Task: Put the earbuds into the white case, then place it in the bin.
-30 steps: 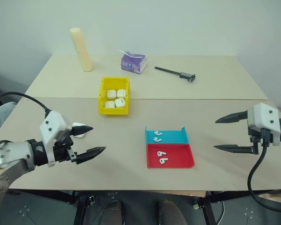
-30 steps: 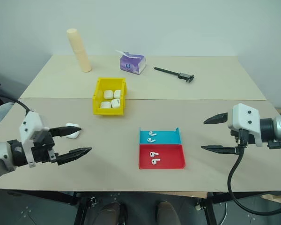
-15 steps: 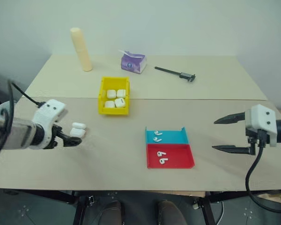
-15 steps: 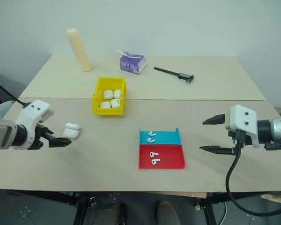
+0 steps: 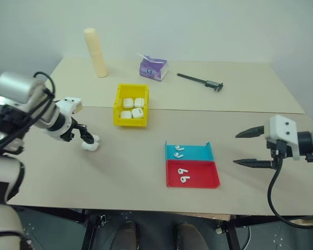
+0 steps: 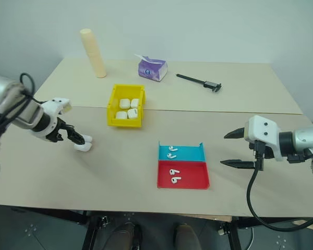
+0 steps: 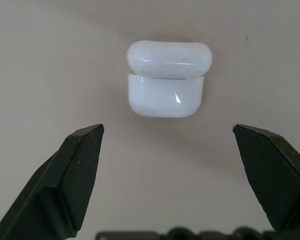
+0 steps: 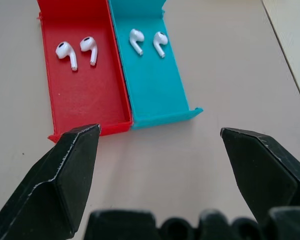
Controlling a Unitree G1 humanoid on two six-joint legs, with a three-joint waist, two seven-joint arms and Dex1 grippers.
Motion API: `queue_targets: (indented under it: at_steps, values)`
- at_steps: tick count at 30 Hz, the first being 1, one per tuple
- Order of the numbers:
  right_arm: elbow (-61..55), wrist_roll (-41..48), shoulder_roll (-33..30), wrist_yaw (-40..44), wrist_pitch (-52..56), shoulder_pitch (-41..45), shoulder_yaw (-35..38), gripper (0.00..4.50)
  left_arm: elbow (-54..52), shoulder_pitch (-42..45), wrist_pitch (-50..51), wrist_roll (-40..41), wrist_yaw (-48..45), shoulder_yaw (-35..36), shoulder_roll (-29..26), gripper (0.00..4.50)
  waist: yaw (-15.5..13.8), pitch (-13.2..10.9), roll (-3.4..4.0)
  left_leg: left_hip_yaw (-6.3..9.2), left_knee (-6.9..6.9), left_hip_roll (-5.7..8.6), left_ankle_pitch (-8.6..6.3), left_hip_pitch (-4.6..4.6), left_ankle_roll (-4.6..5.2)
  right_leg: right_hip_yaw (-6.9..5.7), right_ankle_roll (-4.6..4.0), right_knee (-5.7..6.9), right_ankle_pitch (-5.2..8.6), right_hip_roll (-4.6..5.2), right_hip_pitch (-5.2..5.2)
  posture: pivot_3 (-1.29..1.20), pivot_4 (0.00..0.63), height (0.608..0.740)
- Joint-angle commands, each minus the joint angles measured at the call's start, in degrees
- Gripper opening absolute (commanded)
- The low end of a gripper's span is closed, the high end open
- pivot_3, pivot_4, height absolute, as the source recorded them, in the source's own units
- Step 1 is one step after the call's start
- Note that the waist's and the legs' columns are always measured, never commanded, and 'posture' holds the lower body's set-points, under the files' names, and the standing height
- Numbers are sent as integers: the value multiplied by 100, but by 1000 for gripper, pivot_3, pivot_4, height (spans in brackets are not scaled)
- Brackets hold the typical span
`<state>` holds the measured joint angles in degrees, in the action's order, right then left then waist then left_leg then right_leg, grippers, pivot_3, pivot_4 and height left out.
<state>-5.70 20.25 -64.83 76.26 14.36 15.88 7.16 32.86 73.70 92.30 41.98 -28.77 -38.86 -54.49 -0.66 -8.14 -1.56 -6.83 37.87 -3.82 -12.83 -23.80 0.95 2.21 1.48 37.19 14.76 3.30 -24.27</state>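
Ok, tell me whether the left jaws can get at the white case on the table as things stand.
Probably yes: the left gripper hangs open just over the white case, with only bare table around it.

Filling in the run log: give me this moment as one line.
left gripper: open, above white case | right gripper: open, near trays | earbuds: in trays | bin: holds four cases
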Motion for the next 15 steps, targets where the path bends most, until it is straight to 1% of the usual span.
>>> queue_targets:
  at_steps: [1, 6, 8, 11, 15]
  values:
    - [-161, 16, -69, -77, 40, -98, 213, 4466, 685, 411, -84, -626, -696, -236, 219, 4500, 14, -1, -1, 1, 0, 0, 0, -1, 0, 1, 0, 0, 0, 0, -1, 0, 150, 740]
    - [-314, -5, -85, -211, 102, -279, 278, 4466, 1306, 542, -736, -1486, -1723, -788, 517, 4500, 32, 0, -1, 3, 0, 0, 0, 0, 0, 1, 0, 1, 0, 0, 0, 0, 150, 740]
    - [-389, -40, -101, -278, 118, -367, 298, 4466, 1327, 552, -976, -1784, -2207, -1031, 574, 4500, 21, -1, -2, 5, 1, 0, 0, 0, 0, -2, 0, 1, 0, 0, 2, 0, 150, 740]
    - [-507, -18, -95, -362, 190, -478, 369, 4466, 1647, 547, -1243, -2229, -2577, -1095, 731, 4500, 11, -1, -2, 6, 2, 2, 0, -4, 0, -1, 1, 0, 0, 3, 1, 0, 150, 740]
    - [-673, 1, -117, -422, 255, -688, 478, 4466, 2146, 522, -1572, -2769, -2901, -998, 970, 4500, 14, -2, -3, 11, 2, 2, 0, -6, 1, -2, 1, -1, 0, 2, 0, 0, 150, 740]
